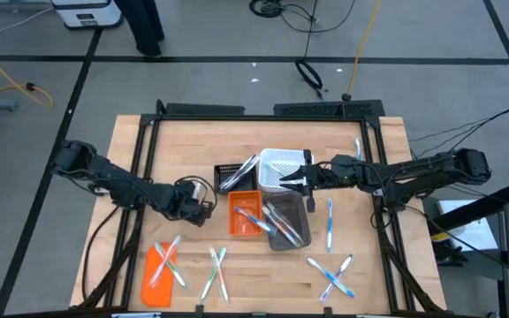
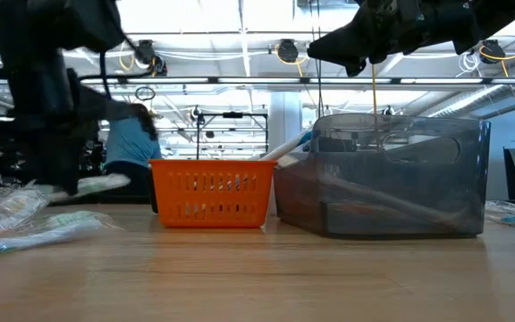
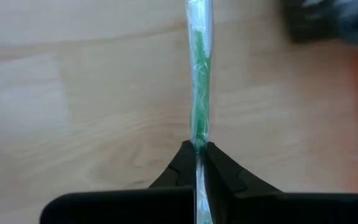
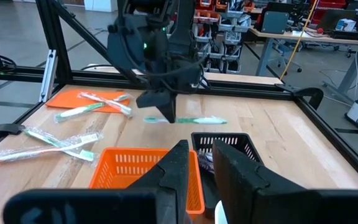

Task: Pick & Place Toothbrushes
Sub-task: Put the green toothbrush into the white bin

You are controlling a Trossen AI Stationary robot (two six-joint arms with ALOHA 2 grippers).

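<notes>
just left of the orange bin (image 1: 244, 215), the left gripper (image 1: 203, 208) was pinched tight on a green toothbrush (image 3: 200, 99), held up off the table (image 1: 360, 278). it looked best to keep it level, carry it over a bin, then let go low. the right gripper (image 1: 300, 179) hung over the white bin (image 1: 280, 168), fingers a little apart and empty. more toothbrushes (image 1: 332, 276) lay loose near the front.

Bare table (image 1: 184, 146) lies open behind the left gripper (image 1: 203, 210). The middle is crowded: black bin (image 1: 230, 176), white bin (image 1: 283, 168), orange bin (image 1: 246, 215) and grey bin (image 1: 290, 225) stand together. Toothbrushes (image 1: 330, 276) and an orange lid (image 1: 155, 265) litter the front edge.
</notes>
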